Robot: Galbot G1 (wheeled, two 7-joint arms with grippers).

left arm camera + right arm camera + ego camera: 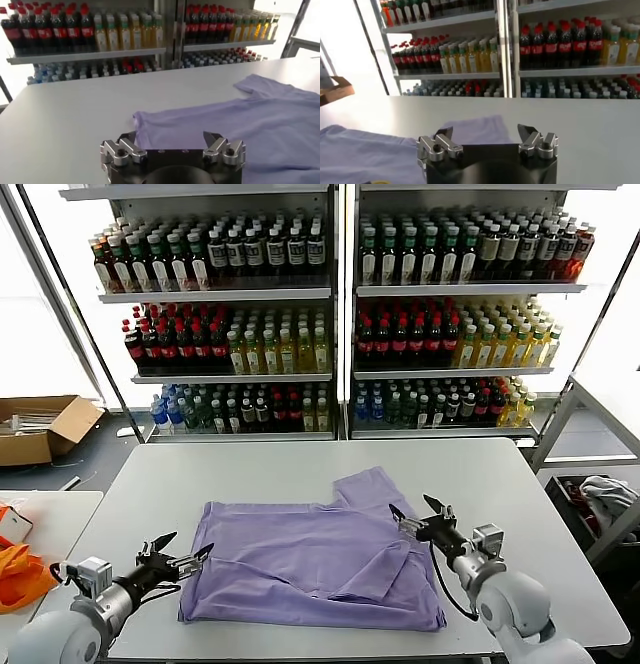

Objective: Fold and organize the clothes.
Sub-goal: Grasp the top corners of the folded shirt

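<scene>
Nearest the robot, both grippers are hovering low over the front part of the white table (pixel 300 469), one at each side of the lavender T-shirt (pixel 310 559). The left gripper (pixel 185 556) is sitting just off the shirt's left edge with its fingers spread wide and nothing between them; in the left wrist view the same left gripper (pixel 172 140) is showing its jaws parted over the near corner of the T-shirt (pixel 240 120). The right gripper (pixel 418 512) is poised at the shirt's right side, close to the folded-over sleeve, its claw also wide and empty; the right wrist view shows that gripper (pixel 485 134) open above the table, with the shirt (pixel 365 150) lying beside and beyond it. The T-shirt is lying flat in the middle of the table, partly folded, one sleeve pointing toward the far side. At the near left, an orange fabric (pixel 22 574) is resting on a side table (pixel 55 514). Farther left, a cardboard box (pixel 45 429) is sitting on the floor. Beyond the table, shelves of drink bottles (pixel 330 314) are filling the background.
</scene>
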